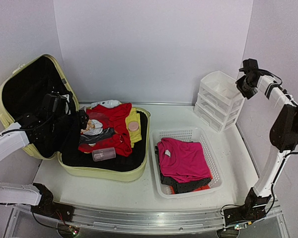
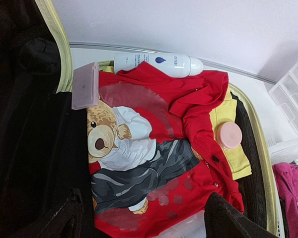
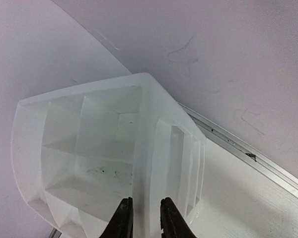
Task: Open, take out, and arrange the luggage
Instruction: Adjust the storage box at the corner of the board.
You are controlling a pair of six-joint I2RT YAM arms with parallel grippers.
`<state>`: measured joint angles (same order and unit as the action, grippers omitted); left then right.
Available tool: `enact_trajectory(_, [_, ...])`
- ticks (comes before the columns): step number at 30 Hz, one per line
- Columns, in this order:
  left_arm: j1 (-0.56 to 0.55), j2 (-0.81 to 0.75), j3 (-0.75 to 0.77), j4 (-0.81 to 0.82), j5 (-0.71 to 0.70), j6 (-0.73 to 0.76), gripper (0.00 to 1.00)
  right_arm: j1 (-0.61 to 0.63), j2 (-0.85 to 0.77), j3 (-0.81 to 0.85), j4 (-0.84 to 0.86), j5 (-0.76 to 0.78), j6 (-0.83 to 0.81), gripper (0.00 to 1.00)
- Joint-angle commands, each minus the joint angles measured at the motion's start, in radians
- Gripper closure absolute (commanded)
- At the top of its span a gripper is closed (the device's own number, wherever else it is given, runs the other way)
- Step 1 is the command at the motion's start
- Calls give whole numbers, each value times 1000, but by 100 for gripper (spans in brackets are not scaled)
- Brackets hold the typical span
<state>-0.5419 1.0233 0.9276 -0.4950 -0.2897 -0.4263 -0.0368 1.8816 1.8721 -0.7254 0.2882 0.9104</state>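
The pale yellow-green hard-shell suitcase (image 1: 104, 173) lies open on the table directly beneath your left gripper (image 1: 82, 120), its black-lined lid propped upright behind that arm. The left jaws stand spread wide over a red garment printed with a teddy bear (image 2: 154, 148). A white plastic bottle (image 2: 156, 63) lies beyond the garment, a round pink jar (image 2: 228, 135) rests on yellow cloth (image 2: 233, 153) to the gripper's right, and a translucent pink box (image 2: 84, 85) lies to its left. Further right stands a white mesh plastic basket (image 1: 208, 133) holding a magenta top (image 1: 184, 158). Your right gripper (image 3: 146, 220) hangs over the white plastic drawer organizer (image 3: 89, 148), its fingers drawn close together. You cannot tell whether they pinch its rim.
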Motion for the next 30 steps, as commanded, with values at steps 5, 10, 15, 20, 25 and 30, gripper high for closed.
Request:
enact_trajectory(5, [5,-95,-35,31,12,-6,15,-5,-222,-134,-62,65,31,82])
enact_trajectory(10, [5,-132,-51,26,24,-9,14,-5,-244,-156,-57,40,-6,59])
enact_trajectory(15, [5,-129,-52,23,31,-16,14,-5,-208,-109,-34,-29,-48,43])
enact_trajectory(20, [5,-100,-37,24,32,-23,14,-5,-157,-66,6,-83,-65,35])
enact_trajectory(25, [5,-68,-17,28,23,-19,14,-5,-89,-12,26,-137,-70,25])
enact_trajectory(30, [5,-36,-2,37,18,-10,14,-5,-36,23,43,-142,-68,23])
